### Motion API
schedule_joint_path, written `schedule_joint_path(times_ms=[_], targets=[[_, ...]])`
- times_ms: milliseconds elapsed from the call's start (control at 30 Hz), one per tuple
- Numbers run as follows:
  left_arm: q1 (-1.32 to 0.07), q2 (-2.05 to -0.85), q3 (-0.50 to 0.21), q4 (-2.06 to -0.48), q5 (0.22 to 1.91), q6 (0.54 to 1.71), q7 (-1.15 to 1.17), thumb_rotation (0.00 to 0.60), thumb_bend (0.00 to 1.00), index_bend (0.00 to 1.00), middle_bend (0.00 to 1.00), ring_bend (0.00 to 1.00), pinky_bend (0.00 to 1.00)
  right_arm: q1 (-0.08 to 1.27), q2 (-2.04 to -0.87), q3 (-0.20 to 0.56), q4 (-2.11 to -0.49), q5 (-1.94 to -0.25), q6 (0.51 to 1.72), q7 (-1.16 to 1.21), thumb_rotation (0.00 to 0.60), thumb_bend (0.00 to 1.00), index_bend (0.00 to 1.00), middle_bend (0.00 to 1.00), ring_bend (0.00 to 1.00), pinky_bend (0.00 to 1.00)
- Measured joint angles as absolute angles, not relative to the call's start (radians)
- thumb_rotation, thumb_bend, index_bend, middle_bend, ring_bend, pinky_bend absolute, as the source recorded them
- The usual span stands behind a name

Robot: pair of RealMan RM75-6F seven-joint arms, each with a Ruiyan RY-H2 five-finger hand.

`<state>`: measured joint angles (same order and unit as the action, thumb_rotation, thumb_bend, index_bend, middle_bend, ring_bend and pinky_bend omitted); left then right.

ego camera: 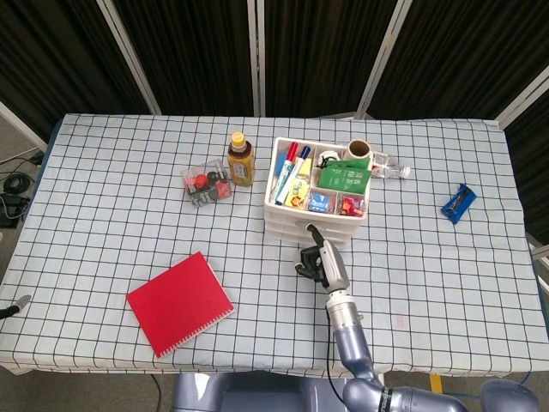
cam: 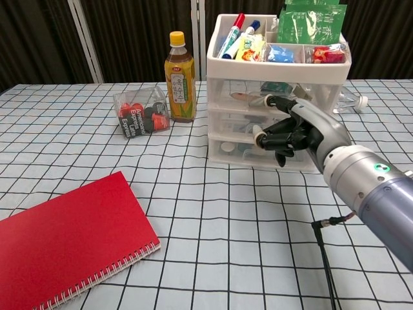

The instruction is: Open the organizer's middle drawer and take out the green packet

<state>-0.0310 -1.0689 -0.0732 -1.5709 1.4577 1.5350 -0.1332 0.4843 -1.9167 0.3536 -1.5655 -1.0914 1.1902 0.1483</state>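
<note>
right hand (cam: 293, 131) curled at drawer (cam: 255, 123) front, grasp unclear | organizer (ego camera: 315, 194) just beyond fingers | green packet (cam: 311, 23) upright in top tray, above hand | left hand's fingertip at head view's left edge

- The head view looks steeply down from high above the near edge of the table (ego camera: 103, 172), facing the dark curtained back wall, far enough off to take in the whole checked cloth.
- The chest view sits lower, well above the tabletop, looking down at a slant toward that wall, much closer in.
- Both share the organizer (ego camera: 315, 190) (cam: 277, 97), the bottle (ego camera: 240, 160) (cam: 180, 77), the clear box of small items (ego camera: 207, 184) (cam: 141, 112), the red notebook (ego camera: 179, 303) (cam: 64, 239) and the right hand (ego camera: 318, 262) (cam: 293, 131).
- The blue object (ego camera: 458, 203) at the table's right shows only from the head.
</note>
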Motion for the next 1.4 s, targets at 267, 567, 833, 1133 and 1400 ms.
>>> schedule_joint_path(times_ms=[267, 567, 833, 1133, 1400], targets=[[-0.031, -1.070, -0.071, -1.575, 1.461, 1.536, -0.125, 0.600, 0.06, 0.00, 0.00, 0.00, 0.00, 0.468, -1.908, 0.328, -1.595, -1.116, 1.203, 0.154, 0.600, 0.50, 0.28, 0.93, 0.93, 0.77], [-0.033, -1.071, -0.069, -1.578, 1.462, 1.533, -0.114, 0.600, 0.06, 0.00, 0.00, 0.00, 0.00, 0.441, -1.879, 0.289, -1.650, -1.158, 1.213, 0.176, 0.600, 0.50, 0.29, 0.93, 0.93, 0.77], [-0.031, -1.071, -0.069, -1.581, 1.463, 1.536, -0.110, 0.600, 0.06, 0.00, 0.00, 0.00, 0.00, 0.413, -1.860, 0.235, -1.686, -1.208, 1.228, 0.190, 0.600, 0.50, 0.29, 0.93, 0.93, 0.77], [-0.029, -1.070, -0.069, -1.583, 1.463, 1.540, -0.111, 0.600, 0.06, 0.00, 0.00, 0.00, 0.00, 0.399, -1.857, 0.227, -1.686, -1.211, 1.230, 0.190, 0.600, 0.50, 0.22, 0.93, 0.93, 0.77], [-0.029, -1.068, -0.070, -1.583, 1.462, 1.539, -0.115, 0.600, 0.06, 0.00, 0.00, 0.00, 0.00, 0.402, -1.866, 0.247, -1.664, -1.186, 1.217, 0.187, 0.600, 0.50, 0.16, 0.93, 0.93, 0.77]])
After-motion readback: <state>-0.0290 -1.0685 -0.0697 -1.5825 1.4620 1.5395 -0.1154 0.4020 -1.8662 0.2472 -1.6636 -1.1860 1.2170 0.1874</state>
